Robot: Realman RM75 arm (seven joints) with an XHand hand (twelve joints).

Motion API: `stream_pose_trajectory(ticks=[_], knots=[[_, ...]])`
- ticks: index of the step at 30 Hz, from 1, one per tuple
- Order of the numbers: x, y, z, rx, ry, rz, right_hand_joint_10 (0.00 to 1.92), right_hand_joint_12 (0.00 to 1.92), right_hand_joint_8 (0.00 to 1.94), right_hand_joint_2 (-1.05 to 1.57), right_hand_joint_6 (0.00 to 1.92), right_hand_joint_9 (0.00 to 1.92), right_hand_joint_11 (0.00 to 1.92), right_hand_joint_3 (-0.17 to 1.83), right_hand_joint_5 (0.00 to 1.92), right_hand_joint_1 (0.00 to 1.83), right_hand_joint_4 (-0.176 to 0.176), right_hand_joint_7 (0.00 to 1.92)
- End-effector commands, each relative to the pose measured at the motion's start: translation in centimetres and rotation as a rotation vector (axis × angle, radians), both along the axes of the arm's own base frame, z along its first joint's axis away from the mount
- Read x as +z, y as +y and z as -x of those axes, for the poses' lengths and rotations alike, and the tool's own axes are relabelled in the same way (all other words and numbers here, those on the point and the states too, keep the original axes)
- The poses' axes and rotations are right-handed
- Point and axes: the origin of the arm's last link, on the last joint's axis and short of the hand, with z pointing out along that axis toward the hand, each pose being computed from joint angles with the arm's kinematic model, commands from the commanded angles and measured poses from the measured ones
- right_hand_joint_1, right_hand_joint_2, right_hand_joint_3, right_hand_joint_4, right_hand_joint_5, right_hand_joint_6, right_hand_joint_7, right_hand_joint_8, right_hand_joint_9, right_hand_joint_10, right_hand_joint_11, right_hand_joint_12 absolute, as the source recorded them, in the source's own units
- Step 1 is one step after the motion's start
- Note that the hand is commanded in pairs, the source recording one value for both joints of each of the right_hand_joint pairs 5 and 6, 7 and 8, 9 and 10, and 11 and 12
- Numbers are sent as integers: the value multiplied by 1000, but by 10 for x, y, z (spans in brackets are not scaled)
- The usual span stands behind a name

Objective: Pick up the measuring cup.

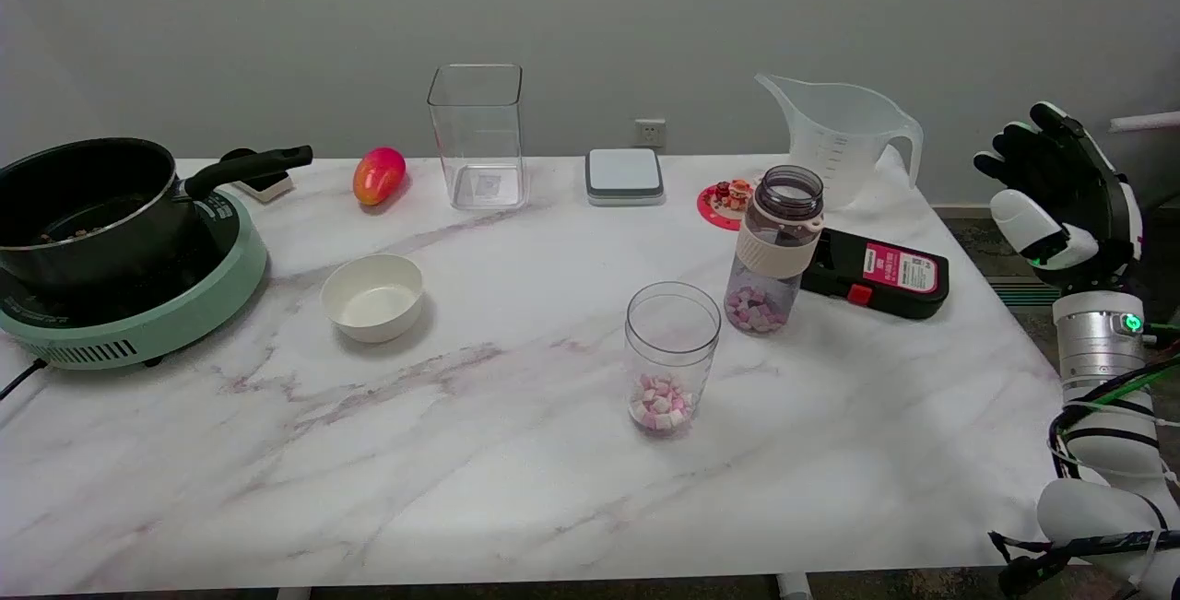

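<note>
Right hand [1060,190] raised off tabletop's [516,452] right edge, fingers apart, holding nothing | measuring cup [841,137] upright at far right w/ handle toward hand, untouched, well apart | task not begun: reach, grasp, lift all left.

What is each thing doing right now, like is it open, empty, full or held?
measuring cup: upright, empty, not held
right hand: open, in the air beside the table
bottle: upright, lid off, some pink and white bits inside
glass jar: upright, open, some pink and white bits at the bottom
square container: upright, open, empty
white bowl: upright, empty
pot: on the green cooker, no lid
</note>
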Motion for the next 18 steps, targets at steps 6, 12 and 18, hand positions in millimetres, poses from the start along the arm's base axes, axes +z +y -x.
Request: stream_pose_trajectory(ticks=[6,12,18], knots=[[-15,-17,7,17,-85,-99,600,697,645,-216,530,600,697,1146,530,1232,0,645],[-30,-32,12,23,-131,-161,594,692,644,-201,534,594,692,1115,534,1221,0,644],[-39,-32,6,56,-109,-195,581,671,676,-191,501,581,671,1088,501,1227,0,676]])
